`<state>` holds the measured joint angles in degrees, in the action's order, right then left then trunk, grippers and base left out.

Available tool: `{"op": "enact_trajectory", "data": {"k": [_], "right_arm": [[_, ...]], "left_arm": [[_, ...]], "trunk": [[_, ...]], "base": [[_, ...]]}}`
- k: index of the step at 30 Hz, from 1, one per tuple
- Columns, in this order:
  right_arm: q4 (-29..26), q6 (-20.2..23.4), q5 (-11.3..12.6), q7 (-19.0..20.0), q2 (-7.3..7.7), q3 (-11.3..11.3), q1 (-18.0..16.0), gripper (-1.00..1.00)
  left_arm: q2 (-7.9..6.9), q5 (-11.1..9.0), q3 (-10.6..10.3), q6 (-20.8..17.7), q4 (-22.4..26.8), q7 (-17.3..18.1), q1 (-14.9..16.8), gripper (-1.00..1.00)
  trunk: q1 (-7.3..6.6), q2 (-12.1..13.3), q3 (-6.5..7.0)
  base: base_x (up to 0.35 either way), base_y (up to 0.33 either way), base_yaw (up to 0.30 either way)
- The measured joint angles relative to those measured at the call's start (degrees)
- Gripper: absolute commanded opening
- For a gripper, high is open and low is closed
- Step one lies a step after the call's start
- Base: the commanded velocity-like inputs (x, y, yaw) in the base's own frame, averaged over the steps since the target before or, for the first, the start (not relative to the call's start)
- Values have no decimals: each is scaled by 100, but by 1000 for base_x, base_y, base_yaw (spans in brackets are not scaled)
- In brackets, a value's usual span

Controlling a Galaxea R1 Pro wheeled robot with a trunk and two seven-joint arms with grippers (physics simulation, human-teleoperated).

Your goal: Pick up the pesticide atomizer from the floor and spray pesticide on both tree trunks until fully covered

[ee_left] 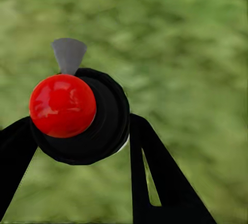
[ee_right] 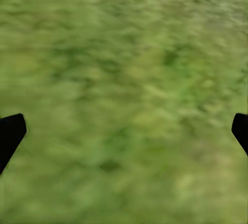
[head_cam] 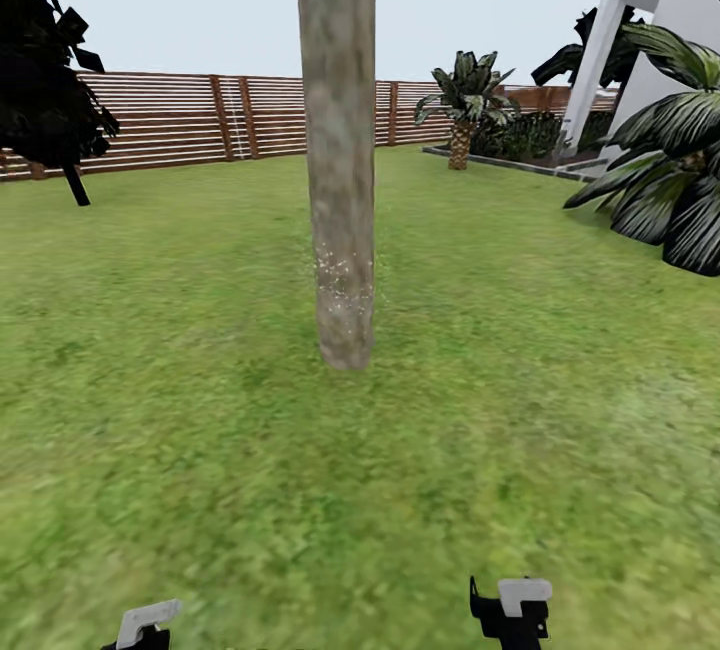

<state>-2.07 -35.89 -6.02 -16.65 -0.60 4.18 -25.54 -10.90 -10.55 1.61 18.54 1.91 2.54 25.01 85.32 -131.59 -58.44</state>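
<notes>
The tree trunk (head_cam: 338, 130), thick and mottled grey-tan, rises from the lawn straight ahead. White pesticide specks (head_cam: 345, 275) dot its lower part. In the left wrist view the pesticide atomizer (ee_left: 106, 123), a dark round body with a red spot (ee_left: 62, 105) and a grey nozzle (ee_left: 68, 54), sits between my black fingers (ee_left: 155, 172). My left gripper (ee_left: 80, 136) is shut on it, low over the grass. My left gripper (head_cam: 145, 627) and right gripper (head_cam: 512, 610) sit at the head view's bottom edge. The right gripper (ee_right: 124, 131) is open over bare grass.
A reddish-brown slat fence (head_cam: 200, 120) closes the far side of the lawn. A dark conifer (head_cam: 45, 80) stands at the far left, a scaly palm (head_cam: 462, 110) at the back right. Big palm fronds (head_cam: 670, 170) and the white house (head_cam: 650, 20) stand on the right.
</notes>
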Motion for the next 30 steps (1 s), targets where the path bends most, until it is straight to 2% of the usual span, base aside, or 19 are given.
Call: {"op": "enact_trajectory", "data": {"k": [30], "right_arm": [[8,0,-9,3,-1,0,17,100]], "left_arm": [[35,30,-8,8,-9,8,0,-100]], "trunk": [[0,0,0]], "base": [[0,0,282]]}}
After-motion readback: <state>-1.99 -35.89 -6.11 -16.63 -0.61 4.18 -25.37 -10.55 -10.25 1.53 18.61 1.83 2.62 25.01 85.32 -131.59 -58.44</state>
